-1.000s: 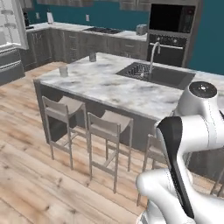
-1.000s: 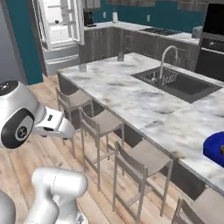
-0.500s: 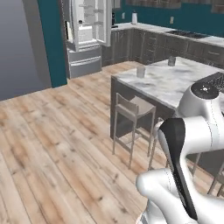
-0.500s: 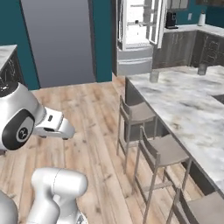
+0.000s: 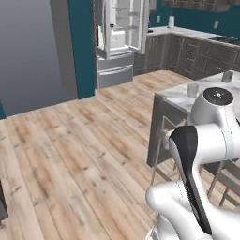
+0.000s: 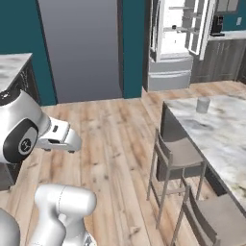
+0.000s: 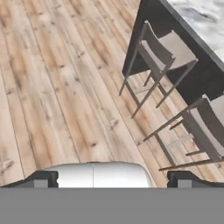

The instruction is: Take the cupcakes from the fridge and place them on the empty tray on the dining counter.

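The fridge (image 5: 118,33) stands at the far wall with its upper doors swung open, showing a white inside with shelves above grey bottom drawers; from the other side the fridge (image 6: 177,30) is at the upper right. Any cupcakes inside are too small to make out. The dining counter (image 5: 206,90) with its veined marble top (image 6: 222,129) runs along my right; its dark end also shows in the hand view (image 7: 194,65). The tray is out of view. My gripper (image 7: 111,179) hangs over the wooden floor, open and holding nothing.
Grey stools (image 6: 179,153) (image 7: 168,50) line the counter's near side. A small grey cup (image 6: 203,104) sits on the marble, and another cup (image 5: 227,76) farther along. A tall grey wall panel (image 5: 33,51) is left of the fridge. Open wooden floor (image 5: 79,145) lies between.
The whole picture has swung left with the base: the sink end of the counter has left the views and the open fridge has come into the middle. The arm's pose looks unchanged.
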Available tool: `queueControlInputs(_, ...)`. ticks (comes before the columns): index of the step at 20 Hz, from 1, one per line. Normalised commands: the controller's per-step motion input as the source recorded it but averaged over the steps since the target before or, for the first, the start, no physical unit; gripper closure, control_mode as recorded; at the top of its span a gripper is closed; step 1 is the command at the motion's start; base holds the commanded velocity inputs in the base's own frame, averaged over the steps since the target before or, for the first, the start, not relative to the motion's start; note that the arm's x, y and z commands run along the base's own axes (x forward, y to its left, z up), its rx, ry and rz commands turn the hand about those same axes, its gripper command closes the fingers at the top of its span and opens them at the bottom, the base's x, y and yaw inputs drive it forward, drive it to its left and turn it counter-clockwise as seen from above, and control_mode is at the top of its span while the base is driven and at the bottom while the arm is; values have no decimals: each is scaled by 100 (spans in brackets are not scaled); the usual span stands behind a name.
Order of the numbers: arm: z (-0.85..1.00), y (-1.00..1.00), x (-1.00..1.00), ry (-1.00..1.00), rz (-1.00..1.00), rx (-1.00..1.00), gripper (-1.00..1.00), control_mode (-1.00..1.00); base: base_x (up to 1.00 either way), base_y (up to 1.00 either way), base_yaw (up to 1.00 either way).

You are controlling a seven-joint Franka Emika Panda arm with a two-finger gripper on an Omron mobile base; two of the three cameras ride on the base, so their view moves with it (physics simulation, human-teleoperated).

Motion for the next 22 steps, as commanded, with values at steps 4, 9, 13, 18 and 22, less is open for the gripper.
queueControlInputs(4,0,0,0,0,0,0,-100,100,100,36,3)
queueControlInputs(9,0,0,0,0,0,0,-100,100,100,30,-6)
queueControlInputs(13,0,0,0,0,0,0,-100,100,100,36,-25)
queueControlInputs(18,0,0,0,0,0,0,-100,100,100,34,-29)
queueControlInputs(22,0,0,0,0,0,0,-100,100,100,30,-27)
